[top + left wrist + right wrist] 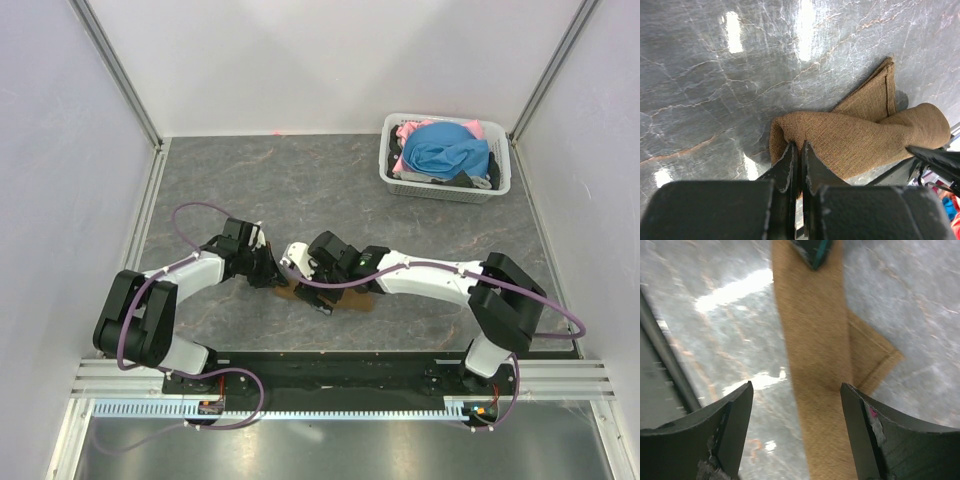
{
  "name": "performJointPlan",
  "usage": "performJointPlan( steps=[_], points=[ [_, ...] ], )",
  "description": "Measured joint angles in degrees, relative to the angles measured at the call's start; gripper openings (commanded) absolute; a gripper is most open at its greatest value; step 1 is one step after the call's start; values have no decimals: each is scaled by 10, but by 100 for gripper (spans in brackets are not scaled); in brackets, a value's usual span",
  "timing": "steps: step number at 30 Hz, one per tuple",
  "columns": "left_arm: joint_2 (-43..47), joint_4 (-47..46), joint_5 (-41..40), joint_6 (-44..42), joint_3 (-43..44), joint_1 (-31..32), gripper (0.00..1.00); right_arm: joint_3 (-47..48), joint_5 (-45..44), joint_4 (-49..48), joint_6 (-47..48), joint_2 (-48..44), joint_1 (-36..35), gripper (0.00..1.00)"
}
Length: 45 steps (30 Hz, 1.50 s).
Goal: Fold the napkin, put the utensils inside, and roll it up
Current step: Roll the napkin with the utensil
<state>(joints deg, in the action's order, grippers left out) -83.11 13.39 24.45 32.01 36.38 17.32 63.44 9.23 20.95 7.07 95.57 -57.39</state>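
Note:
The brown napkin (pixel 360 304) lies rolled into a long tube on the grey table, between my two grippers. In the left wrist view the napkin (pixel 865 132) runs off to the right, with a loose hemmed corner sticking out behind it. My left gripper (pixel 798 146) is shut, and its tips pinch the near end of the roll. My right gripper (pixel 796 390) stands open above the napkin (pixel 812 335), one finger on each side and neither touching it. The utensils are out of view. From above, my left gripper (pixel 270 272) and right gripper (pixel 292 272) almost meet.
A white basket (pixel 392 176) holding blue and pink clothes stands at the back right. White walls close off the table on the left, back and right. A black rail (pixel 330 362) runs along the near edge by the arm bases.

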Motion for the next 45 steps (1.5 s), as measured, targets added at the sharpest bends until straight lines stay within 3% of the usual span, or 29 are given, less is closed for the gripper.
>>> performJointPlan(
  steps=[13, 16, 22, 27, 35, 45],
  points=[
    [-4, 15, 8, 0, 7, 0, 2, -10, -68, -25, 43, 50, -14, 69],
    [-7, 17, 13, -1, 11, 0, 4, -12, -69, -26, 46, 59, -14, 62],
    [-7, 24, 13, -8, 26, 0, 39, -12, -54, -32, 45, 77, -5, 47],
    [21, 30, -8, -11, 30, 0, 51, -12, 14, -33, 35, 80, 24, 45],
    [119, 23, -64, -10, 16, -4, 49, 14, 209, -27, 4, 120, 101, 45],
    [177, 5, -62, -7, -44, -4, 47, 52, 416, -16, -65, 205, 164, 44]
  ],
)
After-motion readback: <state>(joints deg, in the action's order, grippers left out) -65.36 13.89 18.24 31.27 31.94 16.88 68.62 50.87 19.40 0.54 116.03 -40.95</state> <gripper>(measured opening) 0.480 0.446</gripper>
